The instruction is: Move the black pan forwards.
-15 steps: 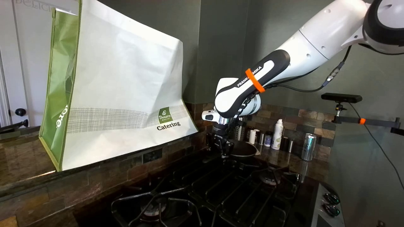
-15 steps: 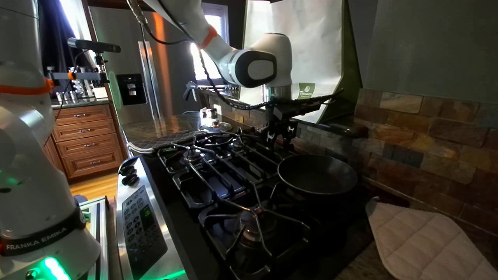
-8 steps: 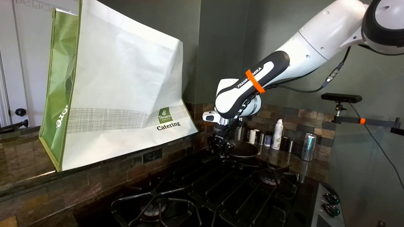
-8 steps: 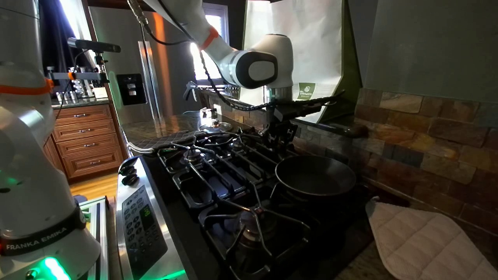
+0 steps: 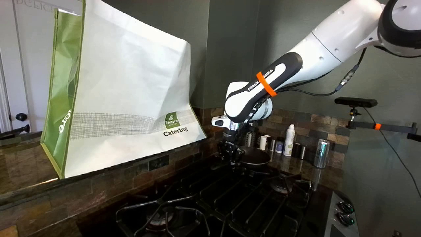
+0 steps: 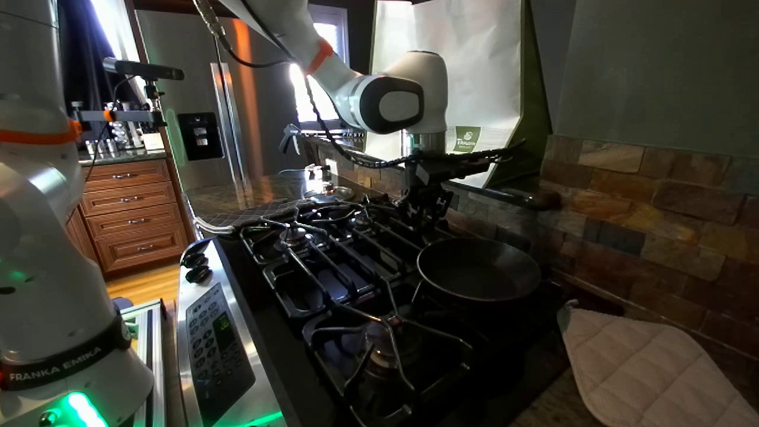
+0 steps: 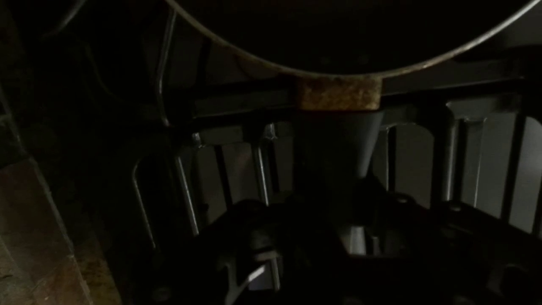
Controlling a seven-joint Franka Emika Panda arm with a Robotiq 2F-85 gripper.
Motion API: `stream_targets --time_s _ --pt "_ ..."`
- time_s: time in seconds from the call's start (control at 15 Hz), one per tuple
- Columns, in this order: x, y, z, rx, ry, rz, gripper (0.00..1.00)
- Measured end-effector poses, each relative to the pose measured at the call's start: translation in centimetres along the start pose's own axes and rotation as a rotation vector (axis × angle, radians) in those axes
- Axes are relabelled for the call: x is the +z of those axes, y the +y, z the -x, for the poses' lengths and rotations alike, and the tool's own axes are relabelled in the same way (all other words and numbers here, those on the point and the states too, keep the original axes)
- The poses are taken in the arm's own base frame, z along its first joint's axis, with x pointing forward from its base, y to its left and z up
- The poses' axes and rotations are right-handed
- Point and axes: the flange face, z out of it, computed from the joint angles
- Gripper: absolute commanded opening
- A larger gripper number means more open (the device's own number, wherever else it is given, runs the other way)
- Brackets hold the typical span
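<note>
The black pan (image 6: 479, 270) sits on the far corner of the stove, beside the tiled wall. It also shows in an exterior view (image 5: 254, 156), partly behind the gripper. In the wrist view the pan's rim and dark inside (image 7: 347, 38) fill the top, and its dark handle (image 7: 334, 135) runs down from a rusty bracket between my fingers. My gripper (image 7: 330, 199) is shut on the handle, low over the grates; the contact itself is very dark. In both exterior views my gripper (image 5: 234, 161) (image 6: 424, 216) stands upright at the pan's handle side.
Black stove grates (image 6: 350, 308) spread around the pan. A tiled wall (image 6: 640, 237) runs close beside it. A white pot holder (image 6: 646, 362) lies near the pan. A large white bag (image 5: 131, 82) stands on the ledge. A spray can (image 5: 289, 141) and a silver canister (image 5: 321, 153) stand behind.
My fingers have drawn together on the handle. The pan has shifted slightly, rightward in one exterior picture and leftward in the opposite one, toward the control panel side. The arm has barely moved.
</note>
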Motion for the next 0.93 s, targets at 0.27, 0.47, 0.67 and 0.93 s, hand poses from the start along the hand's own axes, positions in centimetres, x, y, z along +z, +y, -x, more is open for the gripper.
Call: stream_targets --time_s 0.27,0.47,0.67,0.93 --pt "-0.2 -0.7 0.5 0.097 0.002 -0.017 0.08" --pt "-0.3 -1.4 1.1 0.187 0.002 -0.021 0.08" --pt "-0.6 -2.3 1.5 0.287 0.000 -0.025 0.08" --pt "-0.7 -4.0 2.1 0.406 -0.002 -0.035 0.08"
